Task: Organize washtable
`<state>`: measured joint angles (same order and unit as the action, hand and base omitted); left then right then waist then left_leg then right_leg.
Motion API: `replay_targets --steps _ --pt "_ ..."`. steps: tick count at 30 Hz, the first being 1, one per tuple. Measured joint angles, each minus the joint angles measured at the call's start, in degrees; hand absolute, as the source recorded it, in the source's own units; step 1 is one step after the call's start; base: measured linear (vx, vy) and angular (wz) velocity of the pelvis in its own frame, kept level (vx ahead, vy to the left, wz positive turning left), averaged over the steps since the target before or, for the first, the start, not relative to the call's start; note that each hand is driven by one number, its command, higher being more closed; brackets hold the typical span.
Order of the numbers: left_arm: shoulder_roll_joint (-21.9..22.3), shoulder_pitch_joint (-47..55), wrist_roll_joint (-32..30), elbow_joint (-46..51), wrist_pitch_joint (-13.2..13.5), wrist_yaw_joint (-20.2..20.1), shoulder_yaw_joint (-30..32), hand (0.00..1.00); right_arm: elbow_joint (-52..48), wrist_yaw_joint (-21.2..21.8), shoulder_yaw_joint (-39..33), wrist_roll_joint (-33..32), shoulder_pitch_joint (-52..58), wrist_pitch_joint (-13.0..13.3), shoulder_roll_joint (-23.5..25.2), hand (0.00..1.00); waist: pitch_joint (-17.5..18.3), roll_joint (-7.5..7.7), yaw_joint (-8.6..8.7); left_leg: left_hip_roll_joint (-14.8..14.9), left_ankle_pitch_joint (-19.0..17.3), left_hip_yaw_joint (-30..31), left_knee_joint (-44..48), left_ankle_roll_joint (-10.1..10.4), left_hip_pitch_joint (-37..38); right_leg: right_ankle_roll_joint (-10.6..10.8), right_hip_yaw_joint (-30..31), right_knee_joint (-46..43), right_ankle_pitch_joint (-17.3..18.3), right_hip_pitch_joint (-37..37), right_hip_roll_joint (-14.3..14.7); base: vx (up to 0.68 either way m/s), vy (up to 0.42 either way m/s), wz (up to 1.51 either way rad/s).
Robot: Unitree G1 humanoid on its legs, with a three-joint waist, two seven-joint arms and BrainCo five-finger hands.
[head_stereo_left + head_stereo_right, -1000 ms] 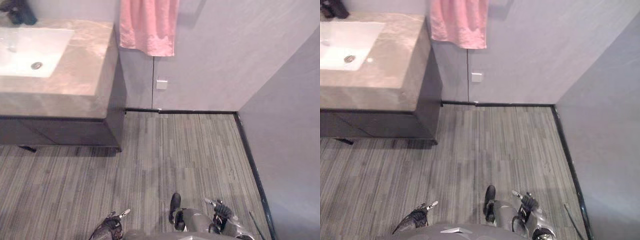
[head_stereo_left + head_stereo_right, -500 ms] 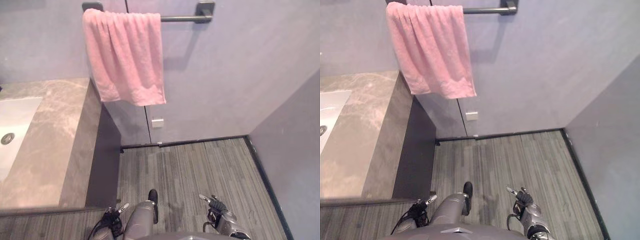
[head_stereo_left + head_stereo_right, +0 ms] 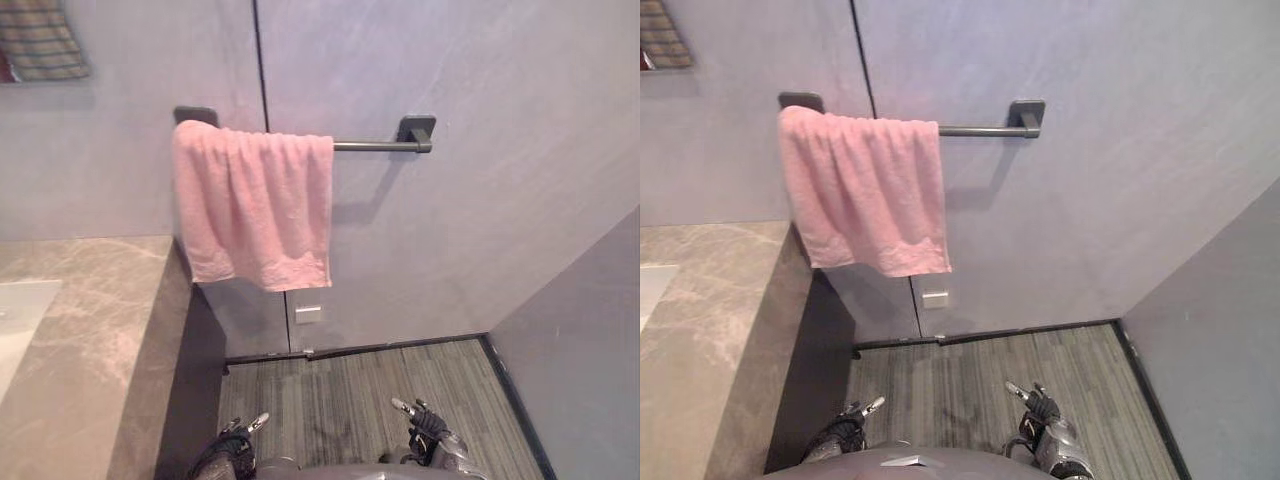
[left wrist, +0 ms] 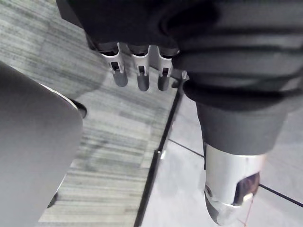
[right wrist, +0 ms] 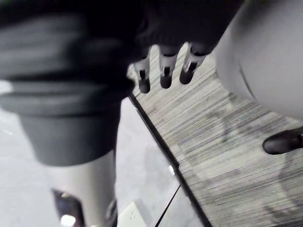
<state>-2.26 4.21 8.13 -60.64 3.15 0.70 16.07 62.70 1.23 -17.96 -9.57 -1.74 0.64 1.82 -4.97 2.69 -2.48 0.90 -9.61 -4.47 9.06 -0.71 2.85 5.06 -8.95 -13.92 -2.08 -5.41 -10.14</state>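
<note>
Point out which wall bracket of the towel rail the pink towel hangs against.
The left bracket: the pink towel drapes over the rail right beside it. The right bracket has bare rail next to it.

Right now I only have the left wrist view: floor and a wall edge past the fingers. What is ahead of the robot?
Observer: A pink towel hangs over a dark rail on the wall ahead.
Operator: Where is the washtable?
Observer: Its stone top lies at the robot's left, next to the towel.
Operator: Is the right hand carrying anything?
Observer: No, the right hand hangs low over the floor, fingers straight, empty.
</note>
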Motion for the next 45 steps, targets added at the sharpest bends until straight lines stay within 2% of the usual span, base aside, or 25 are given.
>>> replay_targets --steps 1,2,4,7,9,10,11,13,16,17,19,20,25,33,35,40,45 --pt "0.3 0.1 0.0 -0.2 -0.1 0.0 -0.1 0.00 0.8 0.0 0.1 0.0 -0.1 -0.2 -0.2 0.00 0.8 -0.50 -0.19 0.6 -0.2 0.3 0.1 0.7 0.1 0.1 -0.1 2.5 0.5 1.4 0.7 0.13 -0.264 0.10" --pt "1.1 0.5 0.0 -0.6 0.0 0.0 0.0 0.00 1.1 0.0 0.3 0.1 0.1 -0.4 -0.9 0.00 2.0 -1.69 -0.28 1.6 -0.3 0.7 -0.3 1.7 0.0 0.0 -0.4 5.4 0.5 2.7 1.9 0.15 -0.211 0.05" --pt "1.3 0.2 0.0 -2.2 0.4 -0.1 -0.3 0.00 1.6 0.0 0.4 0.1 0.3 -0.6 -1.3 0.00 3.4 -2.32 -0.08 2.2 0.5 1.9 -2.3 2.9 0.0 -0.3 -1.4 9.3 0.7 4.0 3.1 0.13 -0.231 0.16" --pt "1.1 0.4 0.0 -2.5 0.5 0.0 -2.4 0.00 2.4 -0.1 3.0 0.1 -0.1 -1.1 -2.6 0.00 4.0 -2.93 0.09 3.2 1.6 3.9 -4.7 4.3 0.5 -1.0 -2.6 11.6 1.1 4.8 4.6 0.07 -0.182 0.22" --pt "0.9 1.0 0.2 0.4 0.4 0.1 -3.5 0.00 -2.9 -0.4 6.8 0.0 0.3 -1.4 -3.0 0.00 4.0 -2.65 0.11 3.7 1.8 4.6 -4.9 4.6 0.2 -1.2 -2.9 12.3 1.1 4.8 5.2 0.01 -0.093 0.14" --pt "1.3 3.2 0.9 5.8 0.4 0.4 -3.9 0.00 -11.0 -1.2 9.2 -0.2 1.3 -1.2 -3.0 0.00 4.0 -2.55 0.22 3.9 1.8 4.6 -4.9 4.7 -0.6 -1.5 -2.9 12.9 0.8 4.5 5.6 -0.01 -0.063 -0.01" --pt "1.8 5.6 2.8 11.5 0.5 0.9 -3.8 0.00 -18.7 -1.6 10.8 -0.5 2.1 -0.7 -3.1 0.00 3.8 -1.76 0.28 4.0 1.8 4.6 -4.9 4.7 -0.7 -1.7 -2.8 13.3 0.6 4.3 5.8 -0.01 -0.048 -0.03" --pt "1.9 8.5 7.6 17.8 1.3 1.8 -2.8 0.00 -27.8 -2.8 11.8 -0.6 2.8 1.6 -3.0 0.00 4.7 -0.60 0.12 4.0 1.8 4.5 -4.9 4.7 -1.8 -1.7 -2.7 13.6 0.5 3.6 5.9 0.00 0.000 0.00" --pt "1.8 10.3 13.8 28.1 1.7 3.6 1.4 0.00 -38.3 -4.1 12.9 -0.5 2.1 3.2 -3.4 0.00 5.3 0.31 -0.55 3.5 1.8 4.5 -4.5 4.7 -2.7 -1.5 -2.6 15.2 -0.5 3.5 5.7 0.02 0.018 0.00" --pt "1.5 10.6 15.8 32.9 2.1 4.0 2.5 0.00 -41.1 -4.3 13.8 -0.5 0.9 3.6 -3.7 0.00 5.2 0.30 -0.61 3.2 1.8 4.6 -4.1 4.7 -3.1 -1.5 -2.6 15.5 -0.8 3.4 5.5 0.02 0.035 0.04" --pt "0.6 10.5 15.7 38.9 2.6 4.7 3.0 0.00 -43.0 -4.7 14.9 -0.4 -1.5 4.1 -3.7 0.00 5.1 0.12 -0.81 2.9 1.8 5.0 -3.7 4.6 -3.6 -1.5 -2.6 15.5 -0.8 3.4 5.2 0.00 0.026 0.07" --pt "-0.1 9.9 15.6 42.5 3.7 5.2 3.3 0.00 -43.0 -5.1 16.0 -0.5 -4.3 4.4 -3.9 0.00 5.1 0.09 -1.25 2.7 1.8 5.0 -3.4 4.6 -3.6 -1.4 -2.5 15.5 -0.9 3.4 5.0 -0.02 0.021 0.06" --pt "-1.0 7.3 15.0 53.0 6.2 7.1 4.3 0.00 -47.1 -5.6 22.5 -0.5 -11.1 5.1 -3.9 0.00 4.0 -1.56 -3.12 2.4 1.6 5.3 -2.3 4.3 -4.5 -1.5 -2.4 16.7 -1.9 3.6 4.9 -0.03 0.008 0.02" --pt "-1.0 7.2 12.8 64.8 7.3 7.4 3.2 0.00 -45.6 -5.7 24.9 -0.6 -21.0 5.2 -3.5 0.00 3.3 -2.24 -4.31 2.4 1.6 5.0 -2.8 4.2 -3.9 -1.6 -2.1 16.8 -2.1 4.4 4.9 0.00 0.003 -0.02" --pt "-2.2 7.0 12.8 66.3 8.3 7.3 1.0 0.00 -42.8 -5.8 25.6 -0.6 -23.4 5.3 -3.6 0.00 3.2 -2.45 -4.43 2.4 1.6 5.1 -2.5 4.2 -4.1 -1.6 -2.1 17.1 -2.2 4.4 4.9 0.00 0.000 0.00" --pt "-3.7 6.3 12.7 69.2 8.4 7.1 -1.0 0.00 -33.1 -5.7 26.9 -2.9 -30.2 4.9 -4.2 0.00 2.6 -3.04 -4.70 2.5 1.6 4.9 -2.2 4.3 -4.5 -1.9 -1.9 18.1 -2.9 4.5 5.2 0.00 -0.001 -0.01" --pt "-6.9 5.0 12.8 72.3 8.8 7.0 -2.7 0.00 -28.7 -5.0 29.3 -5.4 -36.9 3.7 -5.8 0.00 0.1 -3.22 -6.81 2.6 1.6 5.1 -0.8 4.3 -5.7 -2.1 -1.4 19.1 -4.1 4.4 5.4 -0.05 0.003 0.00"
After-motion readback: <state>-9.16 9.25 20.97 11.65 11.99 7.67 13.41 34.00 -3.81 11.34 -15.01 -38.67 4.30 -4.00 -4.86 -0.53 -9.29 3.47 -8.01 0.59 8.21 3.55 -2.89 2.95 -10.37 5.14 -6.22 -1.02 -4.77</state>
